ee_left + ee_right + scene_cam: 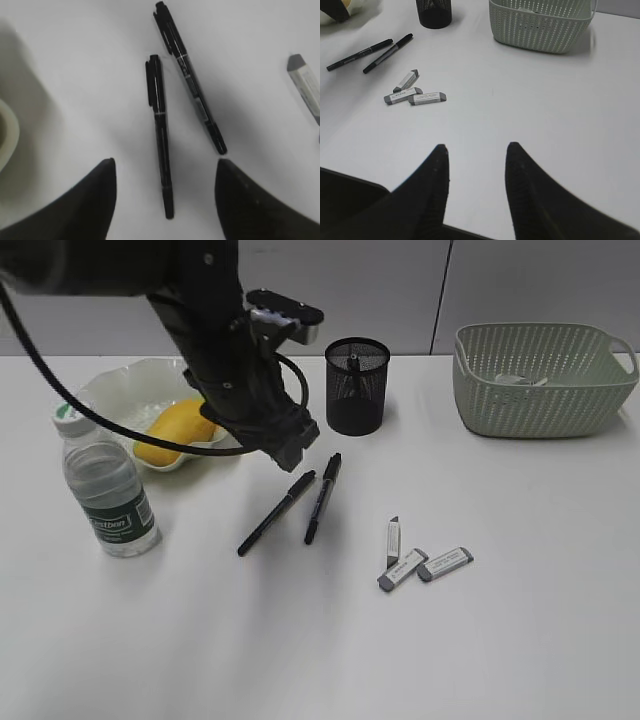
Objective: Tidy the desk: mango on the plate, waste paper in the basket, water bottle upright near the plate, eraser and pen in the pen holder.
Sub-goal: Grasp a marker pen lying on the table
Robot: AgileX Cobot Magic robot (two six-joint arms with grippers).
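The yellow mango (178,428) lies on the white plate (125,390) at the back left. The water bottle (105,490) stands upright in front of the plate. Two black pens (277,512) (322,497) lie in front of the black mesh pen holder (357,385). Three grey-and-white erasers (402,569) lie to their right. White waste paper (520,380) shows inside the green basket (540,405). My left gripper (292,448) is open and empty above the pens' far ends. In the left wrist view one pen's (159,130) end lies between the jaws (165,161). My right gripper (476,146) is open and empty over bare desk.
The desk (520,640) is white. In the right wrist view the pens (387,52), erasers (415,96), pen holder (434,12) and basket (540,25) lie ahead of the gripper. The left arm's cable hangs over the plate and bottle.
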